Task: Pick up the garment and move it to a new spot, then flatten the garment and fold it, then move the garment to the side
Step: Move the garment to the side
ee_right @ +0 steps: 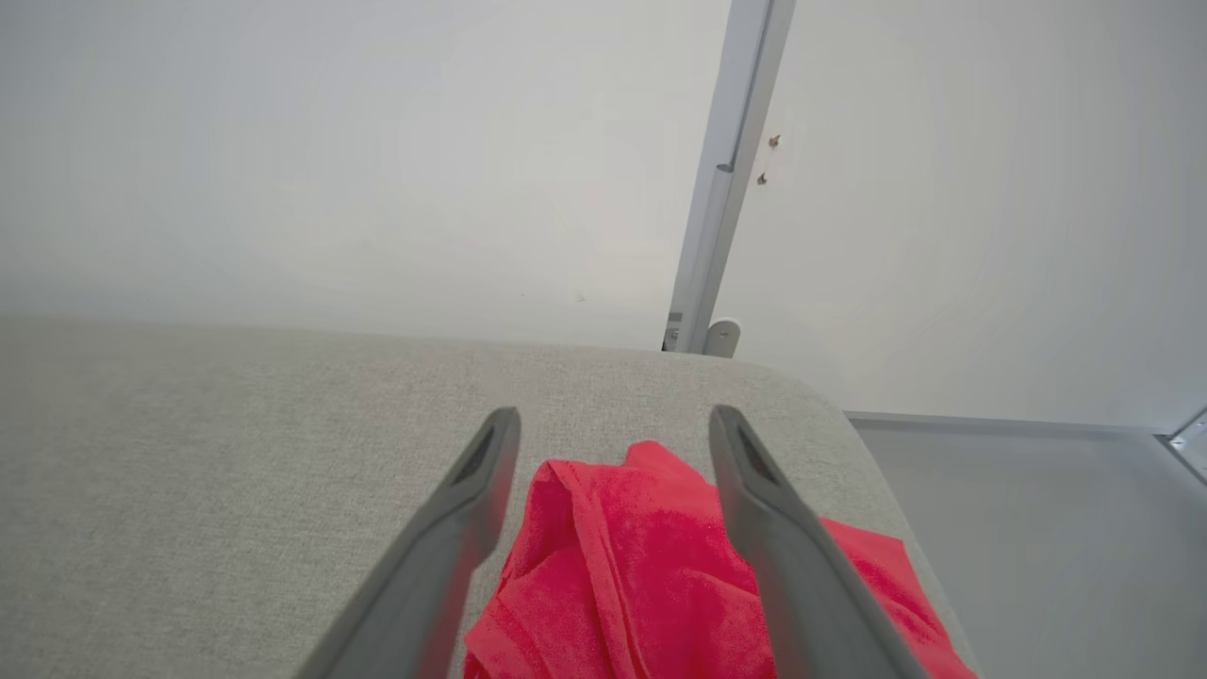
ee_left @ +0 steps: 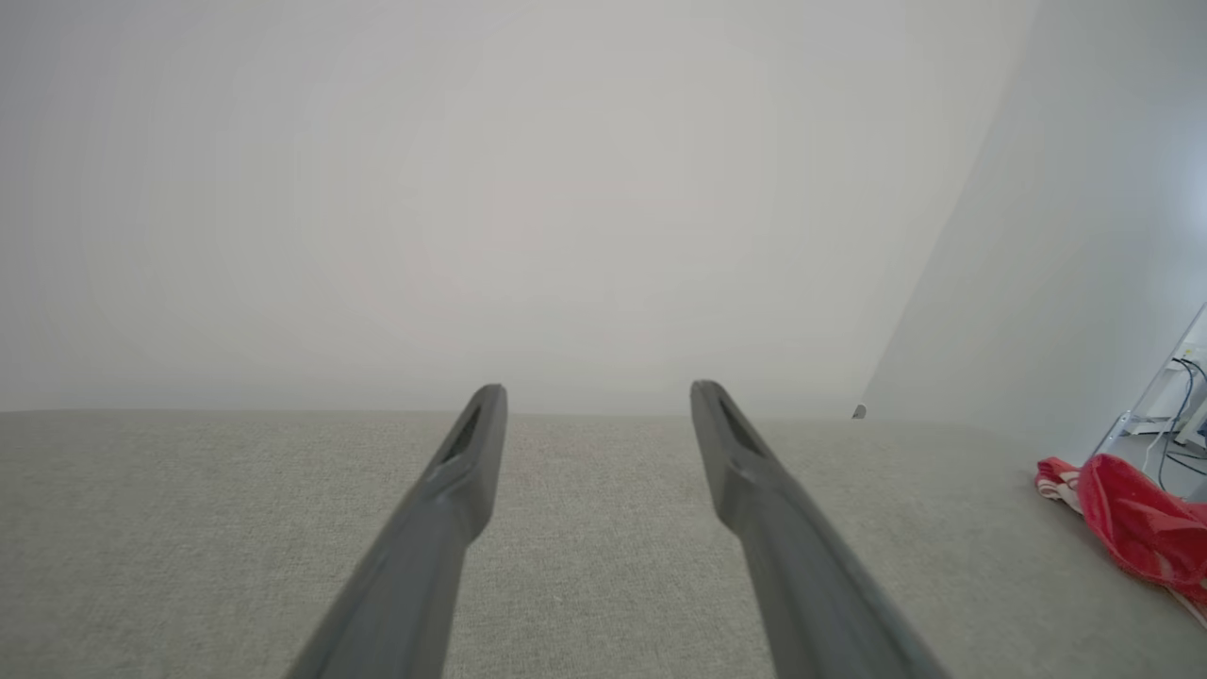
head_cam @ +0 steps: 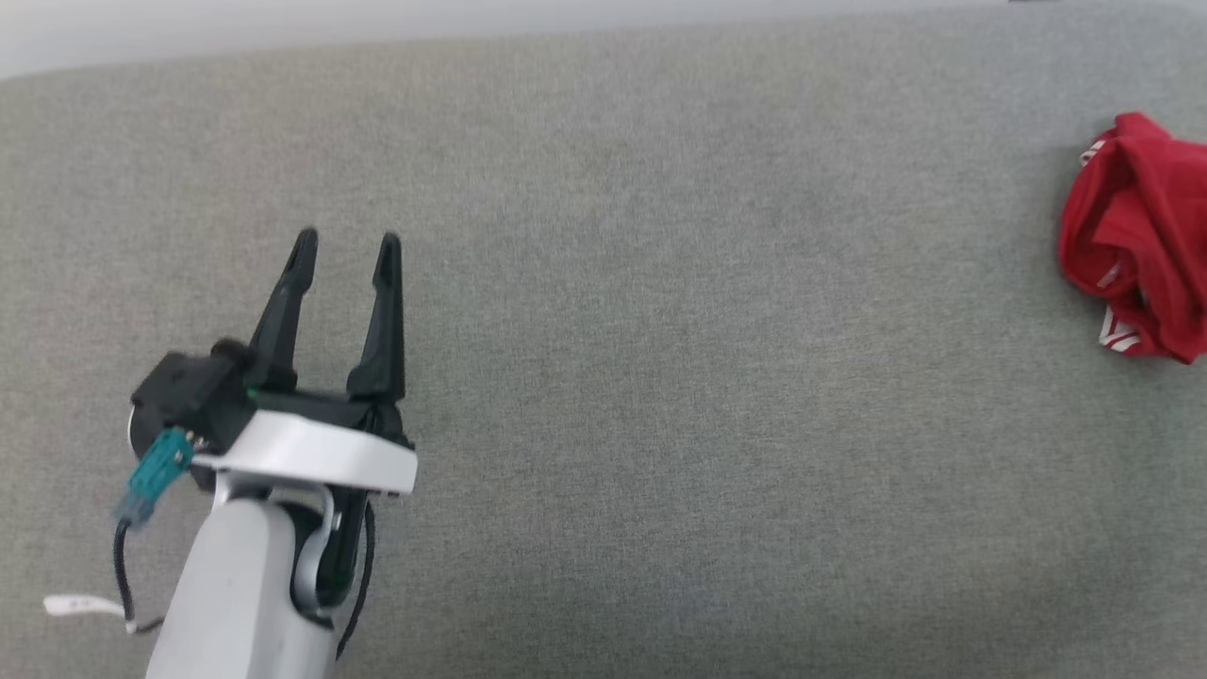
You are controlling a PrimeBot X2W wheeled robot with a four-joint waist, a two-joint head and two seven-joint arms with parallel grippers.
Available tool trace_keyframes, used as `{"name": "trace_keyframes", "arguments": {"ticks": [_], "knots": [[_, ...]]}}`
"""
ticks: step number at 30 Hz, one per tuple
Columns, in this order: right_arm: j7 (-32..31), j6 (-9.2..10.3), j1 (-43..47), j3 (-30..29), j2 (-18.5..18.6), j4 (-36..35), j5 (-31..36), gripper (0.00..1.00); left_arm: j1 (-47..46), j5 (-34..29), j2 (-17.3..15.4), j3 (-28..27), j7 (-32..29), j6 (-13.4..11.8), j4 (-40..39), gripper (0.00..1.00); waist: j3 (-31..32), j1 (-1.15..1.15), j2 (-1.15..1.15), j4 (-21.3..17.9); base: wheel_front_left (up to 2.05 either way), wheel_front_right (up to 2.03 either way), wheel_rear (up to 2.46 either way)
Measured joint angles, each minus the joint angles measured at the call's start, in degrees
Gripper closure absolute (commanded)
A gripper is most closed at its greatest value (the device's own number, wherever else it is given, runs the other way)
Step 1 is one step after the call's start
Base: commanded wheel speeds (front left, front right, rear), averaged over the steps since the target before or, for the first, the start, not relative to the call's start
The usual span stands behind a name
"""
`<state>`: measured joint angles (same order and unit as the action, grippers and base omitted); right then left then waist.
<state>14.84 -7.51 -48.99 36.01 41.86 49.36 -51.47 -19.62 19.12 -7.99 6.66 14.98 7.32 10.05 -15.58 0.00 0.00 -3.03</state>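
Observation:
The garment, bright red with bits of white striping, lies crumpled in a heap at the far right of the grey cushioned surface. My left gripper hovers open over the left part of the surface, far from the cloth, nothing between its fingers. In the left wrist view the left gripper points across bare fabric, with the garment off at the right edge. In the right wrist view my right gripper stands open just above the garment, its two fingers spread over the red heap without closing on it.
A pale wall runs behind the surface, with a grey vertical rail near its rounded corner. Beyond that corner lies a grey floor. Cables show at the far right of the left wrist view.

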Motion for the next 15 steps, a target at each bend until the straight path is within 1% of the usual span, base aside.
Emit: {"name": "trace_keyframes", "arguments": {"ticks": [3, 5, 9, 11, 12, 15], "knots": [[0.11, 0.00, 3.82, -6.39, -0.70, -5.08, 3.60, 0.00, 2.43, -0.13, 0.10, -1.18, 0.00, 0.00, -0.64, 0.00, 1.33, 0.00, 0.00, -0.01, 0.00, 0.00, 0.00], [0.12, 0.01, 8.25, -10.54, -2.04, -9.00, 6.95, 0.00, 4.02, -0.52, -0.15, -2.42, 0.00, 0.00, -1.00, 0.00, 2.26, 0.00, 0.00, 0.09, 0.00, 0.00, 0.00], [0.11, 0.00, 16.93, -20.76, -5.87, -16.41, 13.77, 0.00, 7.67, -0.93, -0.35, -4.83, 0.00, 0.00, -2.15, 0.00, 4.11, 0.00, 0.00, 0.50, 0.00, 0.00, 0.00], [0.12, 0.01, 21.29, -24.95, -7.75, -20.30, 17.70, 0.00, 9.21, -0.97, -0.42, -5.77, 0.00, 0.00, -2.68, 0.00, 4.95, 0.00, 0.00, 0.83, 0.00, 0.00, 0.00], [0.12, 0.01, 23.52, -27.48, -9.15, -21.98, 19.45, 0.00, 9.91, -0.98, -0.41, -6.20, 0.00, 0.00, -3.08, 0.00, 5.35, 0.00, 0.00, 1.02, 0.00, 0.00, 0.00], [0.12, 0.00, 29.94, -32.65, -13.32, -27.42, 24.04, 0.00, 12.44, -0.98, -0.52, -7.59, 0.00, 0.00, -4.16, 0.00, 6.53, 0.00, 0.00, 1.67, 0.00, 0.00, 0.00]]}}
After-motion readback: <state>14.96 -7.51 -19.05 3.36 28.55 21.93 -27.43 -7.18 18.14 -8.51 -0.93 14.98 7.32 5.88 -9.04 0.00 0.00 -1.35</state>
